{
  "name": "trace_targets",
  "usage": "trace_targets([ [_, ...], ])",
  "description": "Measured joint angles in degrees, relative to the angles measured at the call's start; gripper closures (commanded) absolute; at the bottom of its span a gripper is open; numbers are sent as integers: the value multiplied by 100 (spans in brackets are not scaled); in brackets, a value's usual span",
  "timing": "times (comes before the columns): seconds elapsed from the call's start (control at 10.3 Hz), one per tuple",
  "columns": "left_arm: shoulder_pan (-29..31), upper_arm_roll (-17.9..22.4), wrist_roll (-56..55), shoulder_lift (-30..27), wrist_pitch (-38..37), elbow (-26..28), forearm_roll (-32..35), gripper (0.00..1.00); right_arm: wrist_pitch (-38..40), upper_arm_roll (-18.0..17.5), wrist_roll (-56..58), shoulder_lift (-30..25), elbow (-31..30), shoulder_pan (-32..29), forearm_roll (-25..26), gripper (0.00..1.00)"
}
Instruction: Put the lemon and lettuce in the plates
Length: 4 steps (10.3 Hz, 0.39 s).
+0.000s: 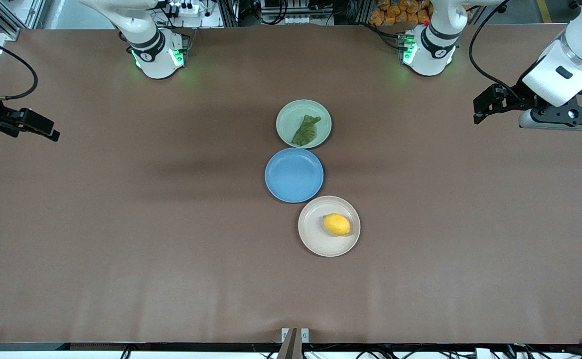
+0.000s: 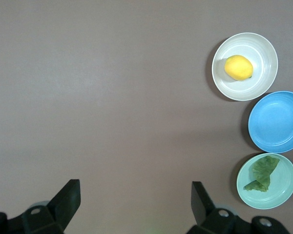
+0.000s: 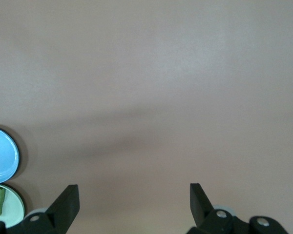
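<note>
Your lemon (image 1: pixel 337 224) sits in the beige plate (image 1: pixel 311 240) and the lettuce (image 1: pixel 306 130) in the pale green plate (image 1: pixel 286 119). Both look placed. Keep the left gripper (image 2: pixel 136 204) and right gripper (image 3: pixel 134 204) parked over bare desk (image 1: pixel 121 224), jaws apart and empty.

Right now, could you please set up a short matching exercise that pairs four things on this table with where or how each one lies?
Things:
1. lemon
2. lettuce
3. blue plate
4. left gripper

States:
A. holds nothing, lies between the other two plates
B. on the pale green plate, nearest the robots' bases
C. fingers open, up over bare table at the left arm's end
D. on the beige-cream plate, nearest the front camera

Pairs: 1-D, 2-B, 3-A, 4-C
</note>
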State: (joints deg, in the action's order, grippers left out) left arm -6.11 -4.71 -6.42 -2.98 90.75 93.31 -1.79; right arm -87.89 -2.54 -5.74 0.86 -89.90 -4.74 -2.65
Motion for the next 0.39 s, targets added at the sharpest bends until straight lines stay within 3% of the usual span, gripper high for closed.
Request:
trace_targets([
  [0.39, 0, 0, 0, 10, 0, 0, 0, 0, 26, -6, 4, 50, 31, 0, 0, 0],
])
